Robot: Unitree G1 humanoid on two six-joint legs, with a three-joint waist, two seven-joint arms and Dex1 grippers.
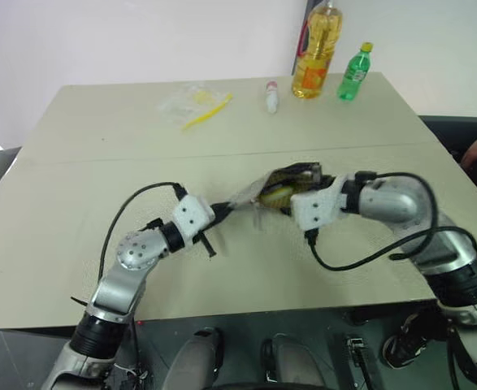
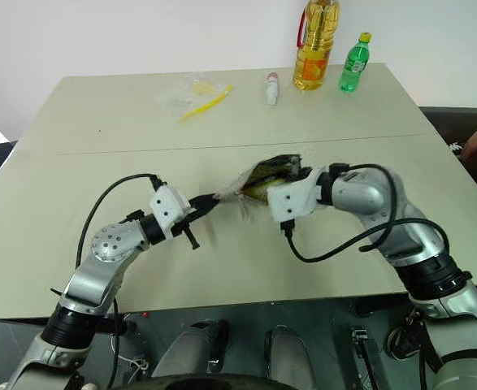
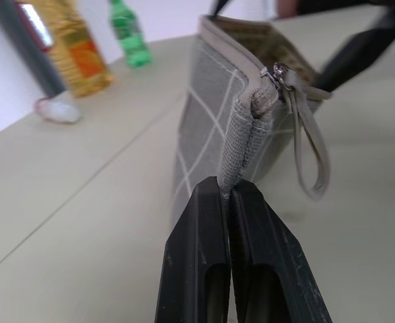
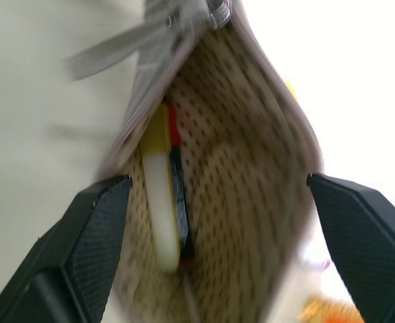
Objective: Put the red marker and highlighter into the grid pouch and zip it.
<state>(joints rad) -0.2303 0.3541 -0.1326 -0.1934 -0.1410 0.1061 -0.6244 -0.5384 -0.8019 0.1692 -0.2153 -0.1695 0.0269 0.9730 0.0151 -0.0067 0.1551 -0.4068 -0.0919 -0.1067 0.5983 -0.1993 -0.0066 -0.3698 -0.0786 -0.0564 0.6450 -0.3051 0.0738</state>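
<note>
Inside the mesh-lined grid pouch, the stubby highlighter lies beside the slim red marker; left gripper pinches its side edge, right gripper gapes wide.

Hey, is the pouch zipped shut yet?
No, the pouch gapes wide open, with the highlighter and the red marker lying side by side inside it.

Even, bright, diffuse light falls on the pale surface, washing the white wall behind nearly blank, and shadows under the arms are soft and faint. In the right wrist view the grid pouch is smeared by motion blur against a blown-out background. In the left wrist view the near pouch edge is sharp, while the oil bottle is out of focus.
</note>
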